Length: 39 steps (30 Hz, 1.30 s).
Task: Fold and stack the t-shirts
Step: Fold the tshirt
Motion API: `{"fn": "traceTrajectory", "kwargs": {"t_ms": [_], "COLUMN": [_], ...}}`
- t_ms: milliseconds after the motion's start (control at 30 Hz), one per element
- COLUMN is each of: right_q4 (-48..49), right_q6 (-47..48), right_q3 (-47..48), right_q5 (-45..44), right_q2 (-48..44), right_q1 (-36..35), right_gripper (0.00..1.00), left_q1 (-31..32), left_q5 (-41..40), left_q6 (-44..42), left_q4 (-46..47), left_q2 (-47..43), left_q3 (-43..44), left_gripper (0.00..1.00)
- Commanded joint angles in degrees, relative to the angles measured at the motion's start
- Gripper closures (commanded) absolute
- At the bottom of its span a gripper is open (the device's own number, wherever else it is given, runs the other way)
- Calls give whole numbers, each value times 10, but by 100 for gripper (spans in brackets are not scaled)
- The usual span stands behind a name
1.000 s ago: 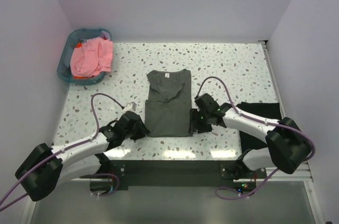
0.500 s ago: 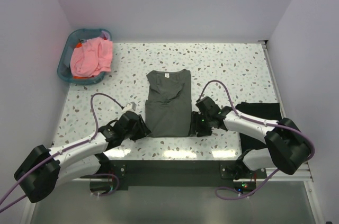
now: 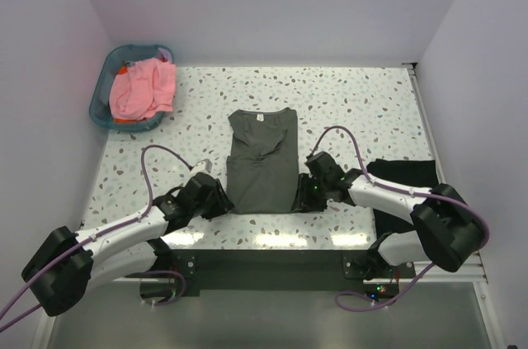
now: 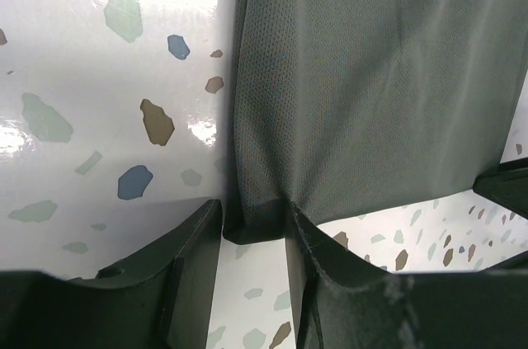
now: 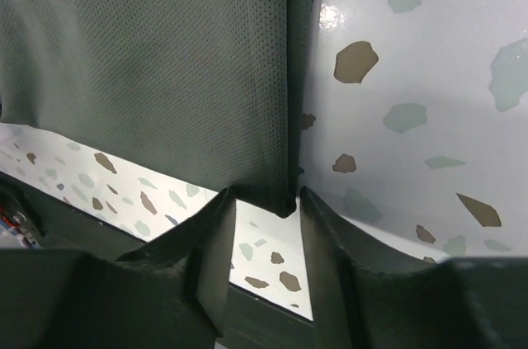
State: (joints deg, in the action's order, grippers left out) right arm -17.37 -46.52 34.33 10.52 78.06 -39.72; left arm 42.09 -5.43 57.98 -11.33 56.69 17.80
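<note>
Stretches both arms low over the speckled table (image 3: pixel 355 110), elbows out, wrists angled in toward the olive-grey t-shirt (image 3: pixel 262 172). Sets the left gripper (image 4: pixel 252 229) at that shirt's near left corner, fingers parted, with the corner lying between them and no clamp visible. Places the right gripper (image 5: pixel 266 200) likewise at the near right corner, fingers parted astride the folded edge, cloth flat on the table. Shows the olive-grey t-shirt folded into a narrow strip, collar at its far end. Has a black t-shirt (image 3: pixel 404 174) right of it, partly under the right arm. Has a teal basket (image 3: pixel 101 89) far left of it, holding a bunched salmon-pink t-shirt (image 3: pixel 144 89).
</note>
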Motion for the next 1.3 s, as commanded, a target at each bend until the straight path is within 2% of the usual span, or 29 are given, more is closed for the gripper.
{"fn": "traceTrajectory", "kwargs": {"t_ms": [0,167,267,300,333,400,467,633,833,1033,1100,1267], "right_q4": [24,37,44,46,49,53,52,12,-46,-105,-124,-127], "right_q6": [-14,-18,-15,-11,-8,0,6,18,20,46,67,106], "right_q3": [-20,-26,-29,-30,-32,-40,-53,-85,-83,0,47,166], "right_q5": [5,10,9,10,9,10,9,-37,-66,-131,-174,-190], "right_q2": [10,9,-1,-4,-6,-20,-36,-144,-236,-232,-202,-125], "right_q1": [0,1,1,1,0,-1,-5,-39,-59,-58,-55,-27], "right_gripper": [63,74,85,90,100,100,100,100,100,100,100,100], "left_q1": [1,2,2,2,2,2,3,19,27,26,22,-25], "left_q5": [7,18,20,21,25,28,31,30,27,-26,-50,-35], "left_q6": [-10,-8,-9,-10,-15,-15,-12,6,2,-35,-58,-100], "left_q4": [-49,-25,-19,-19,-16,-11,-11,-33,-65,-77,-71,-21], "left_q2": [15,33,29,26,22,12,-1,-63,-101,-55,-20,48], "left_q3": [-14,-23,-25,-26,-27,-31,-46,-70,-32,66,95,187], "left_gripper": [59,68,78,85,89,100,100,100,100,100,100,100]}}
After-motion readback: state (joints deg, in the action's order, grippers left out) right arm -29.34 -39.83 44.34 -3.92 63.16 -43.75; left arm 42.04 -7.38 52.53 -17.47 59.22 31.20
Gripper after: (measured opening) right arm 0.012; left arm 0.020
